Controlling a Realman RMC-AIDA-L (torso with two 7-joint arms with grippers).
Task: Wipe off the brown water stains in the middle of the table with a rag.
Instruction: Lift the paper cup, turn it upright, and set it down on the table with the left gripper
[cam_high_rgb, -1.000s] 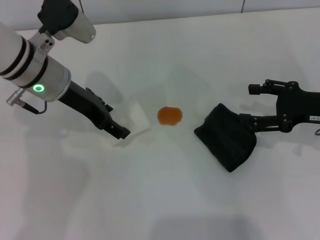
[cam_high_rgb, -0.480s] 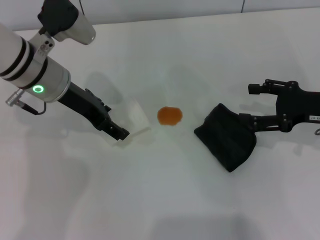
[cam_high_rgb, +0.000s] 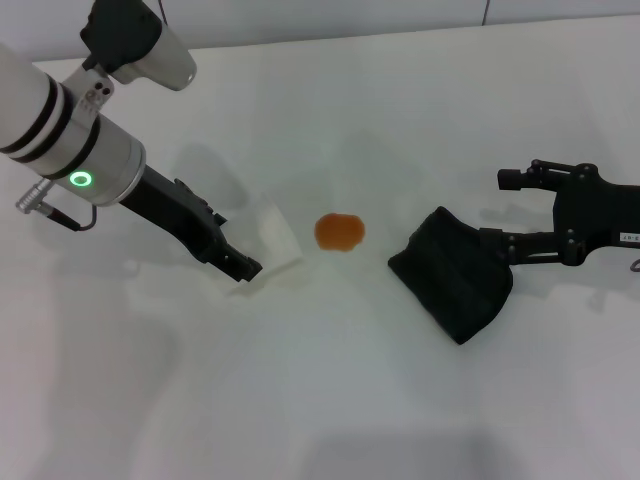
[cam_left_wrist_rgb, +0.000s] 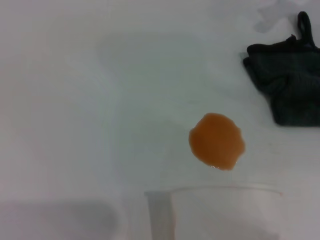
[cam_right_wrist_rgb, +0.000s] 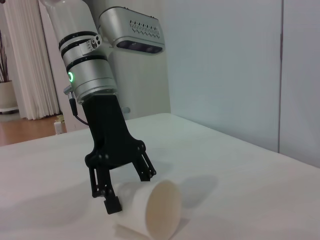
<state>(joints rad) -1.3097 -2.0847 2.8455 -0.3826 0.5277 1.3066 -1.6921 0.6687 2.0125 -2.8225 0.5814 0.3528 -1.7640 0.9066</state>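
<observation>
I'm seeing the left end effector (cam_high_rgb: 243, 267) sitting spread wide around a tipped paper cup (cam_high_rgb: 268, 243), right end effector (cam_high_rgb: 497, 246) open above the table beside the black rag (cam_high_rgb: 452, 273), brown water stains (cam_high_rgb: 340, 232) lying between cup and rag mid table (cam_high_rgb: 330, 400)

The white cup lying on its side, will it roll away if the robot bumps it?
Probably. The paper cup lies on its round side on the smooth table, so a nudge could roll it. It looks thin and light, so the left gripper straddling it could squash it.
</observation>
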